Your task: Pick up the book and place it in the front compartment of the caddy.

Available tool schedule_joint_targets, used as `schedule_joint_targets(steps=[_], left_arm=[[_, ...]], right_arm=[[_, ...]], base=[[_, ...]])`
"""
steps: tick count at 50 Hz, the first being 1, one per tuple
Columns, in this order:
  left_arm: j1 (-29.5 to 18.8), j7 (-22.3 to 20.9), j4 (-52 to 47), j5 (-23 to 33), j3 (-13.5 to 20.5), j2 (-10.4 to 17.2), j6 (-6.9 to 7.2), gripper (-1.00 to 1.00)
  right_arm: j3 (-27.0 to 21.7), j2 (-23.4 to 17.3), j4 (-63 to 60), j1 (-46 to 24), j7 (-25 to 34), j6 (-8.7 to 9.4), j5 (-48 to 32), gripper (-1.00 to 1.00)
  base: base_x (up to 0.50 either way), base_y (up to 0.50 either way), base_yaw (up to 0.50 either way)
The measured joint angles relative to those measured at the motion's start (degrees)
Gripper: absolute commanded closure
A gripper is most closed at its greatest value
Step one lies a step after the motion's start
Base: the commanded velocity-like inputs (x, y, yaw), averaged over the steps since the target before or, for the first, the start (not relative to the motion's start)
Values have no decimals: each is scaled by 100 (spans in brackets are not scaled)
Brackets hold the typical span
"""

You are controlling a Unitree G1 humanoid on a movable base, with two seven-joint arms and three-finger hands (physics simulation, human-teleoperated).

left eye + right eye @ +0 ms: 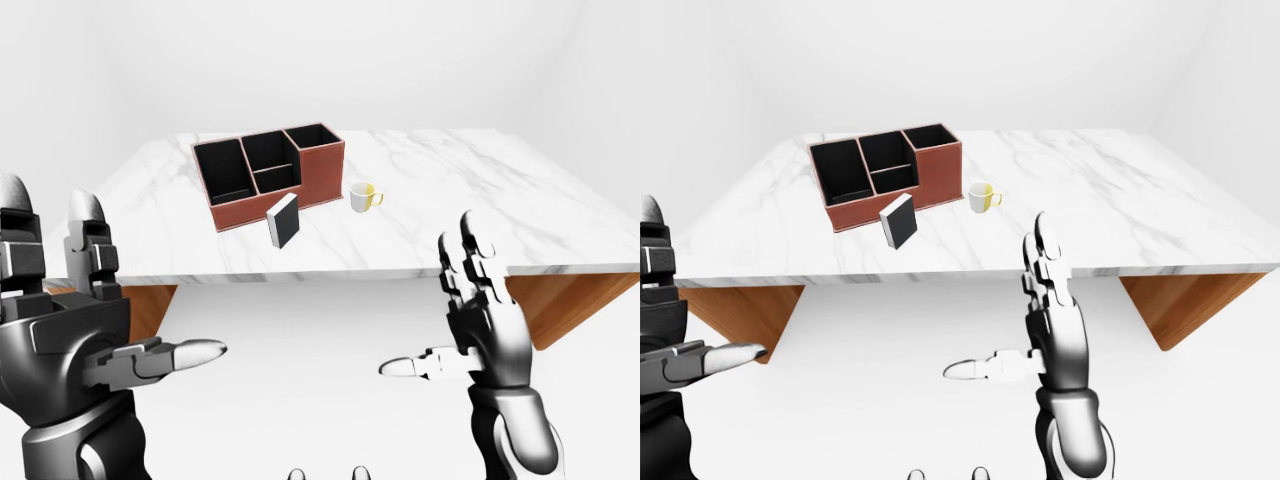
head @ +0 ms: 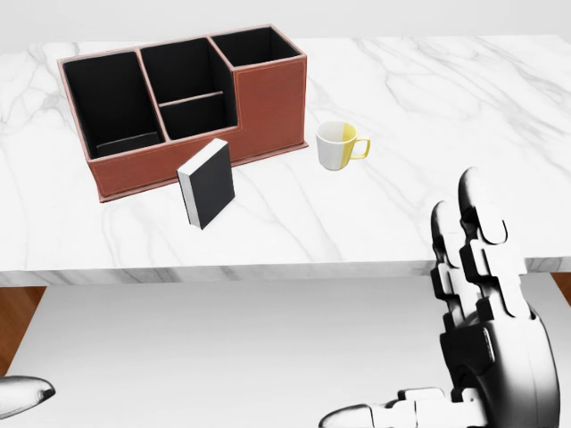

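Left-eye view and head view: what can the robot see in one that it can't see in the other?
Only the left-eye view shows the whole left hand, open with fingers up, plus the table's wooden base and the white walls. Only the head view gives a close look into the caddy, including the low divider in its middle compartment. Both show the book standing beside the caddy, the mug, the marble table and the open right hand.

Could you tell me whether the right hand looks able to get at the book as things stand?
Probably yes: the right hand is open and nothing lies between it and the upright book, though it hangs off the table's near edge and must reach up-left.
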Motion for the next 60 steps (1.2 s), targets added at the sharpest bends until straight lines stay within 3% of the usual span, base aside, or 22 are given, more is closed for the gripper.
schedule_joint_targets(steps=[16, 36, 44, 60], left_arm=[[13, -16, -100, -46, 59, -6, 0, -100], [12, -20, -146, -72, 86, -3, 0, -100], [12, -18, -161, -77, 112, 10, 0, -100], [22, -35, -173, -57, 78, -7, 0, -100]], right_arm=[[256, -111, -629, 319, -99, 0, -42, -100], [349, -144, -720, 384, -121, 0, -161, -100], [371, -128, -709, 375, -114, 0, -135, -100], [338, -156, -872, 462, -21, 0, 105, -100]], base=[[0, 0, 0], [2, 47, 0], [0, 0, 0], [45, 0, 0]])
